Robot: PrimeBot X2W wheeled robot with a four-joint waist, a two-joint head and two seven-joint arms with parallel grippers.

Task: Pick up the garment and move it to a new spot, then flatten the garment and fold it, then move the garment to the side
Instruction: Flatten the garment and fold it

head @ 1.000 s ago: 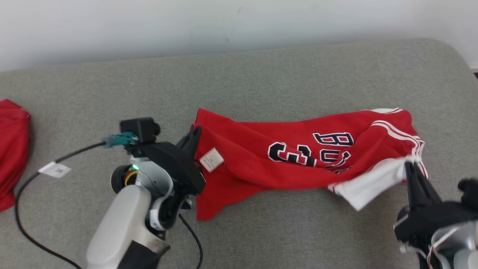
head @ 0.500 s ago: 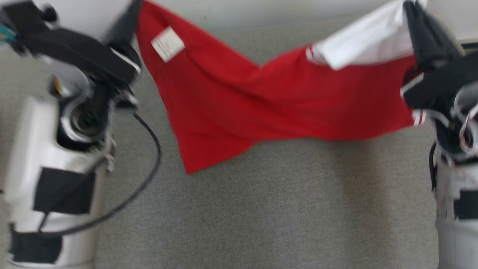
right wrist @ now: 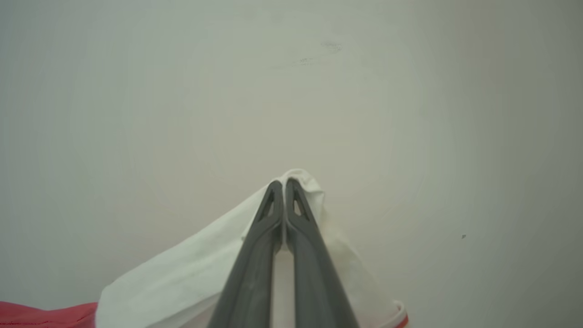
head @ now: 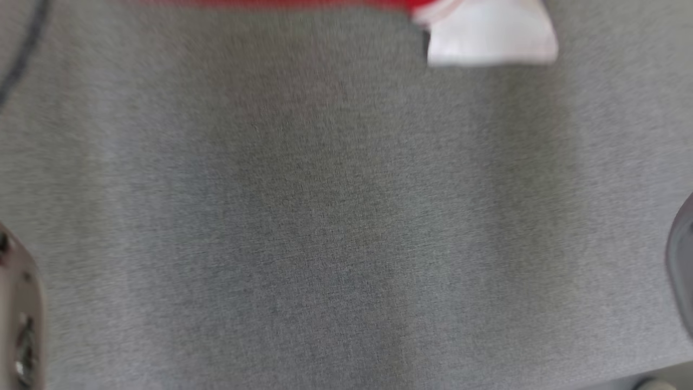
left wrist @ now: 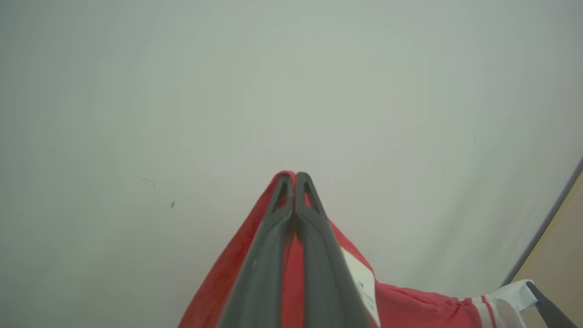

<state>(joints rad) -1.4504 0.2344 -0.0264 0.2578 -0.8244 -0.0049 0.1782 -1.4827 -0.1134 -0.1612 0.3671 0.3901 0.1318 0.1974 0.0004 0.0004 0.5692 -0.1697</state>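
Observation:
The garment is a red jersey with white trim. In the blurred head view a red strip of the garment [head: 303, 2] and a white flap lie along the top edge, above the grey cushion [head: 335, 216]. My left gripper [left wrist: 295, 175] is shut on a red corner of the garment [left wrist: 227, 278], next to its white tag [left wrist: 364, 284], and points at a pale wall. My right gripper [right wrist: 282, 183] is shut on the white part of the garment [right wrist: 182, 282], also raised against the wall. The right gripper's dark fingertip [left wrist: 549, 307] appears at the left wrist view's lower right.
A pale wall [left wrist: 227, 91] stands behind both raised grippers. A dark cable [head: 21, 54] crosses the head view's upper left. Pale arm parts sit at the left edge [head: 16, 314] and right edge [head: 682, 254].
Both grippers have lifted the garment off the cushion and carried it up. The head camera has tilted down, leaving the garment's lower edge at the top of the picture.

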